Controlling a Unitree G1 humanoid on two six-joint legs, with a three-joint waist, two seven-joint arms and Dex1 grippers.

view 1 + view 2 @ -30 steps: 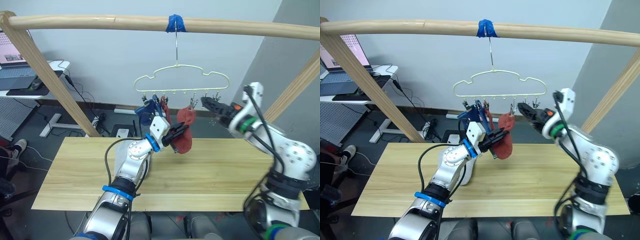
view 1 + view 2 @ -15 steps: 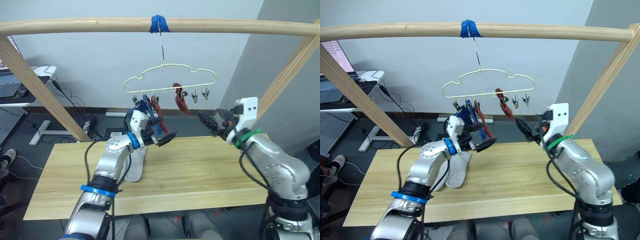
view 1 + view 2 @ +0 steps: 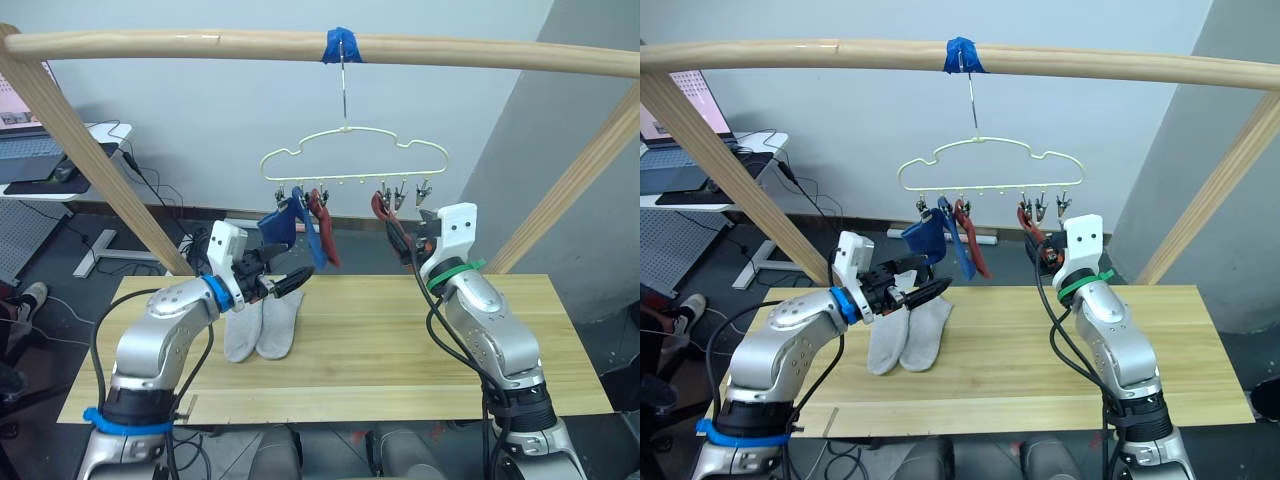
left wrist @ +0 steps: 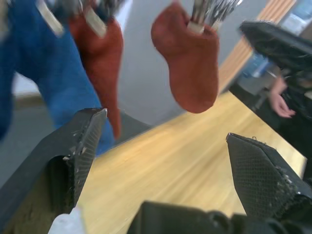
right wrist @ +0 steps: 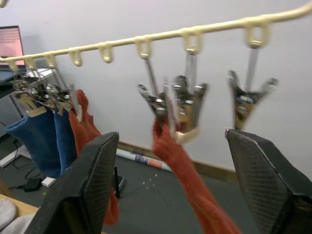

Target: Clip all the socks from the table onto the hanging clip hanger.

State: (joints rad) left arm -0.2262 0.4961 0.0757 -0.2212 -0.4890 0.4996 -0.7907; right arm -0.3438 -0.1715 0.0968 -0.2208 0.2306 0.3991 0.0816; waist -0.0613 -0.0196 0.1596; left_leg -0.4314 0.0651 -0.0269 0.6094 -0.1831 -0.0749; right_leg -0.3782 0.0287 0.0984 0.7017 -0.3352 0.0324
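Step in hand: we judge that the next move is to fetch a grey sock from the table (image 3: 400,350) and bring it up to a free clip.
Left gripper (image 3: 290,282): its 2 black fingers are spread apart and hold nothing; it hovers well above the table, near the hanging socks.
Right gripper (image 5: 170,195): its fingers are also wide apart and empty, raised near the right clips of the clip hanger (image 3: 352,150).
How to do it well: we should pinch only 1 sock, near its cuff, so that its partner stays behind. We should lift it with the cuff upward, and let the right gripper press a clip open while the left one feeds the edge in.
Risk: the hanger hangs from 1 hook on the wooden pole (image 3: 200,42), so it may swing when pushed.
Socks on the table: 2, both light grey, lying side by side and touching.
Socks on the hanger: 4, that is 2 blue socks (image 3: 285,226) and 2 red socks (image 4: 191,61).
Free clips: we count about 2 at the right end (image 5: 246,100), but we cannot count the whole row surely.
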